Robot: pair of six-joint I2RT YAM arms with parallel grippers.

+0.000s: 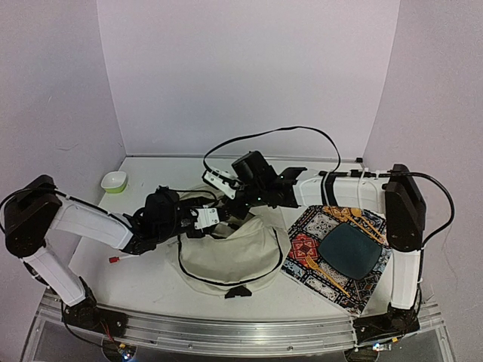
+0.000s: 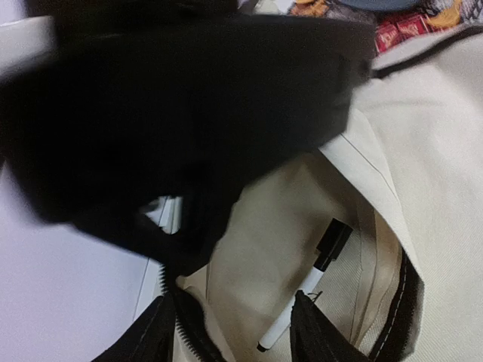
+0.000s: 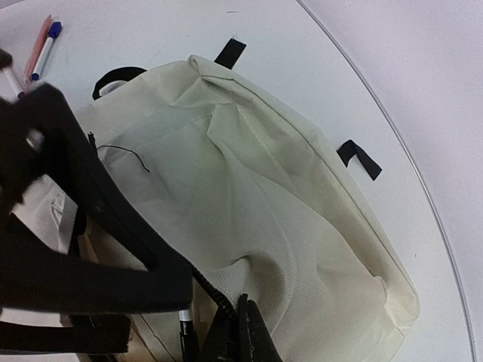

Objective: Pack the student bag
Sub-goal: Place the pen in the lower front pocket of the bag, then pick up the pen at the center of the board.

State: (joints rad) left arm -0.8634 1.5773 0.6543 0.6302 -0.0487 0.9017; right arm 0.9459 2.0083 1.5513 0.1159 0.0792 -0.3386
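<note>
The student bag (image 1: 226, 256) slumps on the desk (image 1: 143, 275) beneath both grippers. It is soft, light fabric that will fold, so it is best held at its stiffer zip edge. The right gripper (image 3: 243, 328) seems pinched closed there. The left gripper (image 2: 230, 309) stands parted, with a marker (image 2: 326, 249) loose just ahead of it.

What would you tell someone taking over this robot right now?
Left tool: open, over the mouth of the cream fabric backpack.
Right tool: shut on the backpack's zipper edge, holding it open.
Done: a white marker with black cap lies inside.
Left: a blue-capped marker and a pink pen lie on the white table; backpack unzipped.
</note>
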